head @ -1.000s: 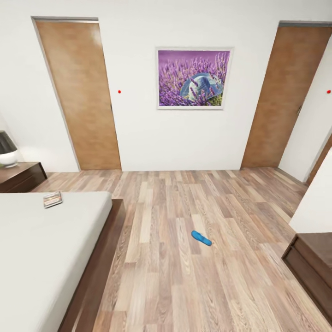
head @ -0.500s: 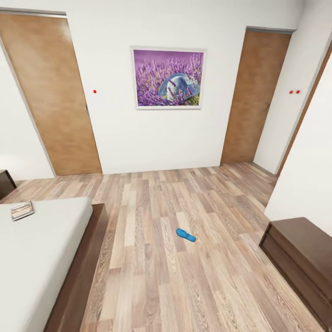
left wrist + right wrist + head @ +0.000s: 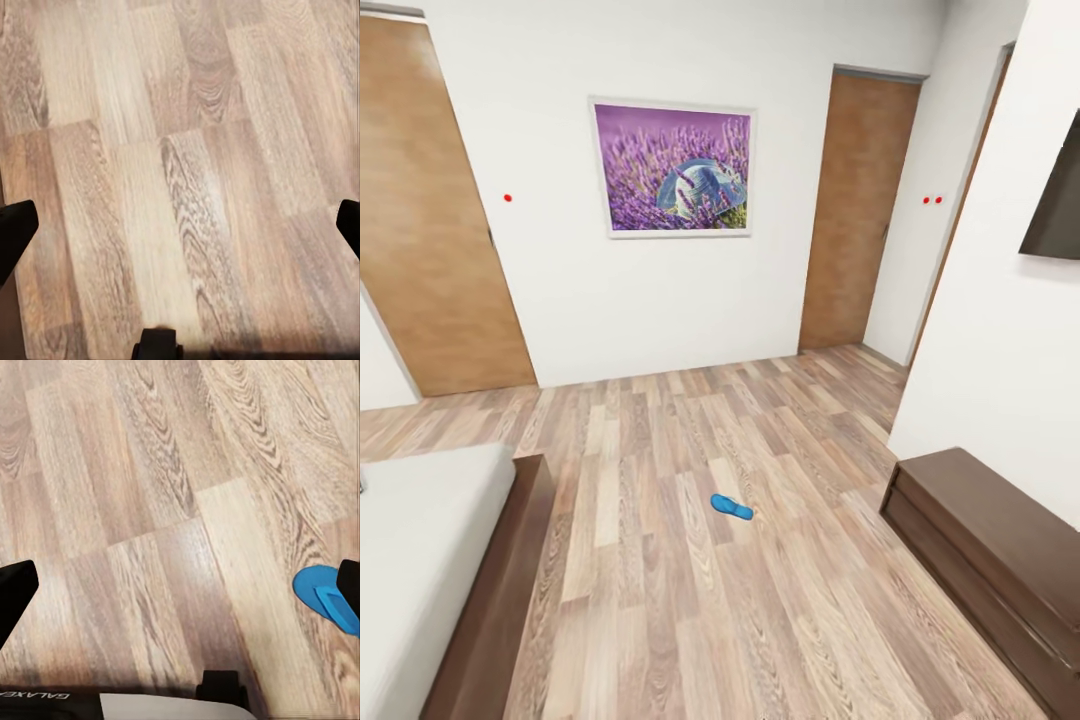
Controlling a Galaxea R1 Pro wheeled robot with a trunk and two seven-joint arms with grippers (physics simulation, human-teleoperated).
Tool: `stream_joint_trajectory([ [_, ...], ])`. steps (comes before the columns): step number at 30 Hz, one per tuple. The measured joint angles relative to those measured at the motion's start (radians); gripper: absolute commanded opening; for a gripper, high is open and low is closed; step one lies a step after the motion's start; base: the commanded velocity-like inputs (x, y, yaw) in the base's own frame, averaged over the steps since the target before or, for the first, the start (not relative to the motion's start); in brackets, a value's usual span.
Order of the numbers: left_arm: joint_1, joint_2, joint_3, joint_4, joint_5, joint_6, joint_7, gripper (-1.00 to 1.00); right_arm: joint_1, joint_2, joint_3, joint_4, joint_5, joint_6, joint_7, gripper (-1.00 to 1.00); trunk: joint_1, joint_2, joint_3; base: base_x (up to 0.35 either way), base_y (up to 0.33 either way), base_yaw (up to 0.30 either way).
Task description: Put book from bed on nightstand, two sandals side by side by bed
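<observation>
In the head view a blue sandal (image 3: 732, 507) lies flat on the wood-plank floor (image 3: 660, 560), out in the open between the bed (image 3: 430, 560) at the left and a long low dark brown cabinet (image 3: 990, 540) against the white wall at the right, well apart from both. The bed shows its light grey mattress and the dark wood frame along its near side. On the far wall hangs a framed picture of purple flowers (image 3: 673, 168), with a wooden door (image 3: 430, 220) to its left and another door (image 3: 857, 210) to its right; small red dots mark the wall beside each door, and a dark flat screen (image 3: 1055, 195) hangs on the right-hand wall above the cabinet. The left wrist view looks straight down on bare planks; the left gripper (image 3: 180, 229) has its two dark fingertips (image 3: 13, 232) at opposite edges of the picture, spread wide with only floor between them, holding and touching nothing. The right wrist view is much the same: the right gripper (image 3: 180, 589) has its fingers (image 3: 15, 589) spread wide and empty above the floor, and a blue sandal (image 3: 326, 596) lies on the planks just beside one fingertip, partly hidden behind it; whether the finger touches the sandal cannot be told
</observation>
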Motion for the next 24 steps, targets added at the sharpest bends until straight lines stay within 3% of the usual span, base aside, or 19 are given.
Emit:
stream_joint_trajectory([
  [24,0.0,0.0,0.0,0.0,0.0,0.0,0.0,1.0,0.0,0.002,0.0,0.0,0.0,0.0,0.0,1.0,0.0,0.0,0.0,0.0,0.0,-0.269],
])
